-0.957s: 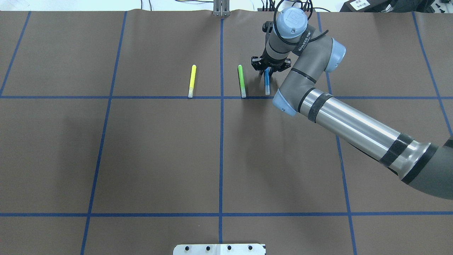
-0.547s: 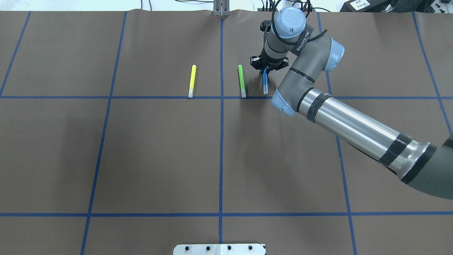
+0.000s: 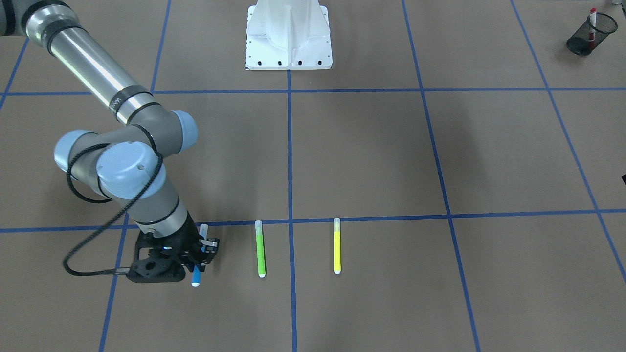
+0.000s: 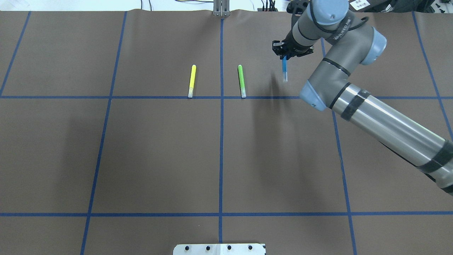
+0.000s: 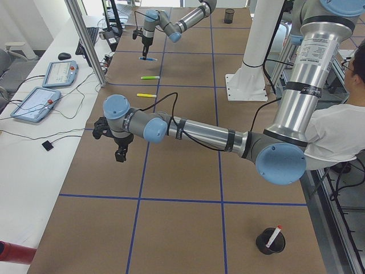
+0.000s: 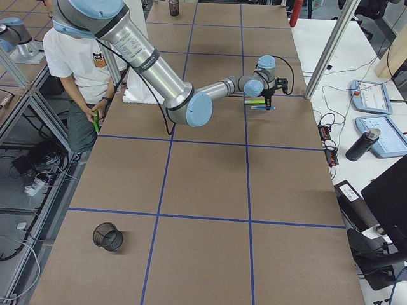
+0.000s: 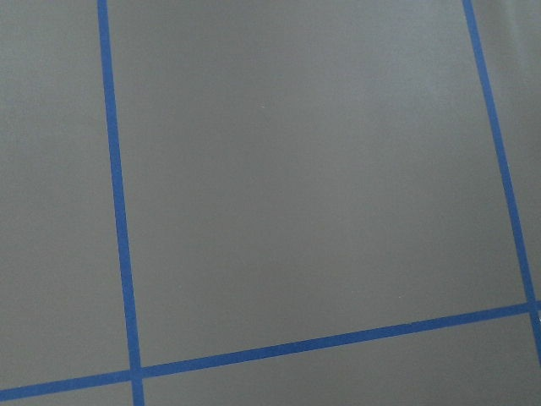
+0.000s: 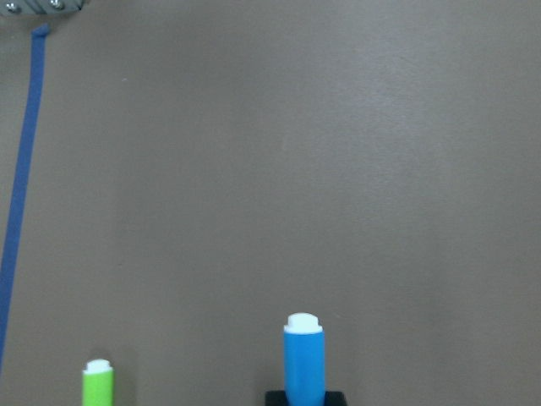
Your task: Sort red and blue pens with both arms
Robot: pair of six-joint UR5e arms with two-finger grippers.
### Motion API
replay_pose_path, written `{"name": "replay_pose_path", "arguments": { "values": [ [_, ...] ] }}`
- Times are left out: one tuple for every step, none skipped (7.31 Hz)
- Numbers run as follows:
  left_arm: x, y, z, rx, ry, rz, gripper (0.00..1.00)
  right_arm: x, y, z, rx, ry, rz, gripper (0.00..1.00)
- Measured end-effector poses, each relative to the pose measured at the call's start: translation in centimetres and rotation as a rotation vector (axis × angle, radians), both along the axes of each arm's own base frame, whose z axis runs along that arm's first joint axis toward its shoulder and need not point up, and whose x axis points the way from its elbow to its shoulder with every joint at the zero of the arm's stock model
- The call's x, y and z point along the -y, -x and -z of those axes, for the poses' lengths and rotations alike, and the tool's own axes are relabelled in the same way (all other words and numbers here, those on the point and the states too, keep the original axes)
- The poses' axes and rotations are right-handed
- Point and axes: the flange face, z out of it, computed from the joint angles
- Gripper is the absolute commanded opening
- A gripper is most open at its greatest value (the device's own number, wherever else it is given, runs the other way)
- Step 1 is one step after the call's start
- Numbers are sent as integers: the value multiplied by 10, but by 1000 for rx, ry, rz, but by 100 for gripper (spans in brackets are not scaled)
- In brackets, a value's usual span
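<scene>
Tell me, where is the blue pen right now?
In the overhead view, the blue pen is gripped by the right pincer, toward the far side, just right of the green marker.

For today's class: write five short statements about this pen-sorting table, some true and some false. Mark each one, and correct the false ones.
1. The right gripper holds the blue pen. True.
2. The blue pen lies flat on the table. False: it hangs in the gripper above the table, and its shadow falls apart from it.
3. In the overhead view, the green marker lies between the yellow marker and the blue pen. True.
4. The red pen lies beside the yellow marker. False: it stands in a black mesh cup far from the markers.
5. The green and yellow markers touch. False: they lie apart, roughly parallel.
</scene>
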Motion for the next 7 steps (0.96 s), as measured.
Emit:
{"name": "replay_pose_path", "arguments": {
  "values": [
    [-1, 1, 0, 1, -1, 1, 99, -16, -38, -21, 1, -6, -23, 0],
    [-2, 1, 1, 0, -4, 2, 99, -31, -72, -40, -1, -7, -43, 0],
    [-3, 1, 3, 0, -8, 2, 99, -41, -99, -58, -13, -13, -52, 0],
    [-3, 1, 4, -1, -11, 3, 99, -44, -128, -78, -43, -34, -50, 0],
    [-4, 2, 6, -1, -12, 4, 99, -45, -158, -101, -78, -60, -43, 0],
    [-4, 2, 7, -2, -13, 6, 99, -51, -186, -129, -101, -87, -41, 0],
    [-4, 2, 8, -2, -13, 7, 99, -65, -214, -160, -100, -116, -41, 0]
  ]
}}
